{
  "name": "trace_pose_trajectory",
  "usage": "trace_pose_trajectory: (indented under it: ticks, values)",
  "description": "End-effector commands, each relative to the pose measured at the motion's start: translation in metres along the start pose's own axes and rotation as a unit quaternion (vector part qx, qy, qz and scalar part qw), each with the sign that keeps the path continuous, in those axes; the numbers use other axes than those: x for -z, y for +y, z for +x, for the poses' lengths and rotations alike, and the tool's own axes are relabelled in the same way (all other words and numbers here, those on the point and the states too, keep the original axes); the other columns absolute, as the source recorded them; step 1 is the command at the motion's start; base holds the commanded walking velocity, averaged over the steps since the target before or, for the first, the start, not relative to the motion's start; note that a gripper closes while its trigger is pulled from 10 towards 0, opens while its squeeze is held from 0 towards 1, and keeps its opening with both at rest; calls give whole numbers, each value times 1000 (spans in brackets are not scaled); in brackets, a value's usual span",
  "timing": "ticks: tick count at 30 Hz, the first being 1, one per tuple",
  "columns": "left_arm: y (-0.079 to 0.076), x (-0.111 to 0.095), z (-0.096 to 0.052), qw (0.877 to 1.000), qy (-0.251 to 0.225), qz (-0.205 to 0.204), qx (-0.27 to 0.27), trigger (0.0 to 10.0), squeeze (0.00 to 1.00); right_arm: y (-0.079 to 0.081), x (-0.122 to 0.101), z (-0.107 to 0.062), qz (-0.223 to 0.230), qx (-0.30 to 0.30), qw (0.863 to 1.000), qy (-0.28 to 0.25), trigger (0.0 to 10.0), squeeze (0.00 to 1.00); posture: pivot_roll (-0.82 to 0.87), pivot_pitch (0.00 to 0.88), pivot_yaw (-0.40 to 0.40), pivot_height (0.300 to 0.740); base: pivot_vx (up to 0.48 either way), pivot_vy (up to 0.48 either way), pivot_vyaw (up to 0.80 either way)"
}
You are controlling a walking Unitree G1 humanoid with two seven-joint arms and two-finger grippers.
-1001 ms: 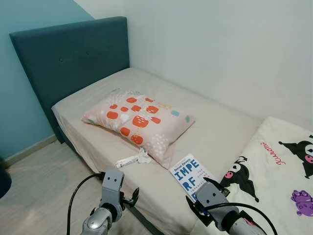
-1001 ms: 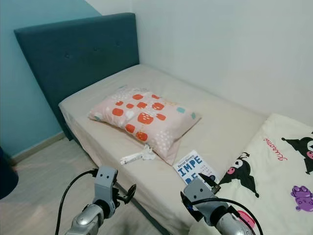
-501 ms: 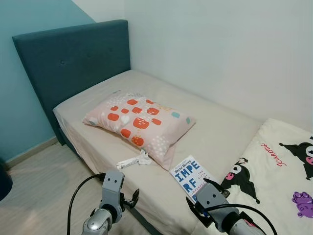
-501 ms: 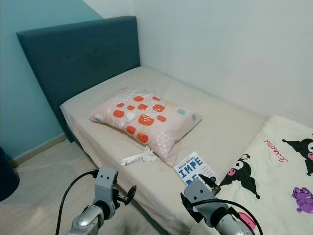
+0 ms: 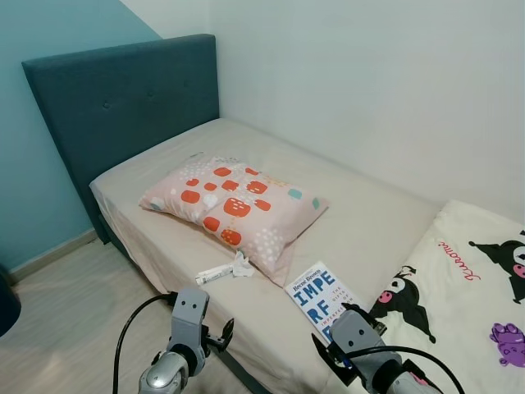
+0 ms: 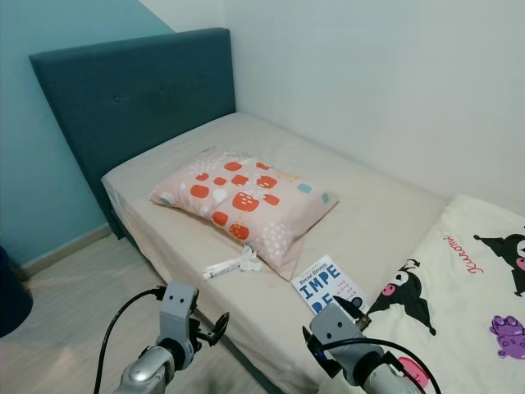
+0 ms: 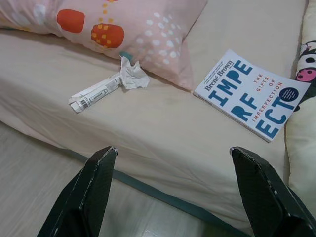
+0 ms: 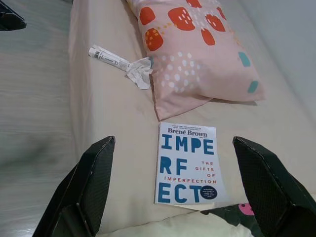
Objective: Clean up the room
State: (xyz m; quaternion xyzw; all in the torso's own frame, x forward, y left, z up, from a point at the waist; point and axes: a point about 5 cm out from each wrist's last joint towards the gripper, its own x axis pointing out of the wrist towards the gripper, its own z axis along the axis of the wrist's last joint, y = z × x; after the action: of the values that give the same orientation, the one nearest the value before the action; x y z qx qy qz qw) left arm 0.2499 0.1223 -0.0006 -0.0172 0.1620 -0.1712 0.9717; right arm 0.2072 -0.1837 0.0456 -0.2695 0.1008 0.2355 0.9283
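Note:
A pink pillow (image 5: 234, 201) with orange patches lies on the beige bed (image 5: 369, 217). Just in front of it, near the bed's edge, is a crumpled tissue with a rolled paper (image 5: 223, 269). To their right a blue-and-white book (image 5: 318, 294) lies flat beside a cartoon-print blanket (image 5: 463, 283). My left gripper (image 7: 173, 192) hangs open over the floor in front of the bed edge, below the paper (image 7: 106, 88). My right gripper (image 8: 173, 187) is open above the book (image 8: 187, 165), holding nothing.
A teal headboard (image 5: 115, 98) stands at the bed's far left end against a teal wall. A white wall runs along the far side. Pale wood floor (image 5: 66, 312) lies before the bed. A dark rounded object (image 5: 5, 300) sits at the left edge.
The camera has shifted slightly, so the bed sits a little lower in view. The pillow, paper and book lie as before, and both grippers stay open.

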Motion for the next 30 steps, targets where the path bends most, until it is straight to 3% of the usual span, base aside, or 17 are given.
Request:
trace_pose_trajectory:
  ticks: [1,20,22,25,30]
  values:
    - [-2,5,-2,1000,9,3,3,10000,0,0,2,-2,4,-3,1000,-1,10000,0,-145,0,-42,740,0,0,0]
    - [7,6,-3,1000,15,13,10,10000,0,10,-4,3,7,-4,1000,-10,10000,0,-212,0,-12,740,0,0,0]
    - [9,6,-3,1000,15,15,11,10000,0,13,-7,5,-52,-18,998,0,10000,0,-210,0,-9,740,0,0,0]
    - [10,6,-4,1000,15,15,11,10000,0,13,-7,6,-2,-22,1000,-17,10000,0,-209,0,-10,740,0,0,0]
    - [10,5,-4,1000,14,15,11,10000,0,12,-7,6,-13,-19,1000,-12,10000,0,-210,0,-16,740,0,0,0]
